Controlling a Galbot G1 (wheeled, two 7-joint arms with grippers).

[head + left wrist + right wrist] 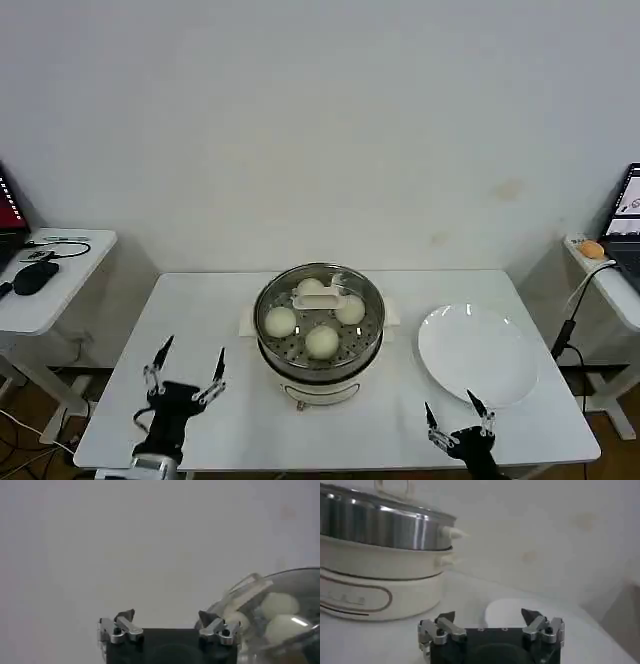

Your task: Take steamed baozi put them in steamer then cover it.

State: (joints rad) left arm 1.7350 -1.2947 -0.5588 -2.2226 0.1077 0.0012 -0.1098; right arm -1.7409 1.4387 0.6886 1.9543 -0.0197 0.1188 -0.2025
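Sitting at the middle of the white counter (200, 300), the steamer (320, 372) holds all four steamed baozi (321, 341) on its perforated tray, and a glass lid (366, 290) with a white handle (319, 296) appears to rest over them already, so by my reading the task is at or near its end. The white plate (475, 355) at the steamer's 3 o'clock is bare. The left gripper (188, 372) hangs over the counter at the steamer's 8 o'clock, jaws spread wide and holding nothing; its wrist view catches the lid's edge and the buns just beyond one fingertip. The right gripper (458, 420) sits at the steamer's 4 o'clock, by the plate's near rim, jaws likewise wide and empty. The left gripper looks slightly nearer the pot. If the lid needs seating, its handle's long axis runs 9 to 3 o'clock.
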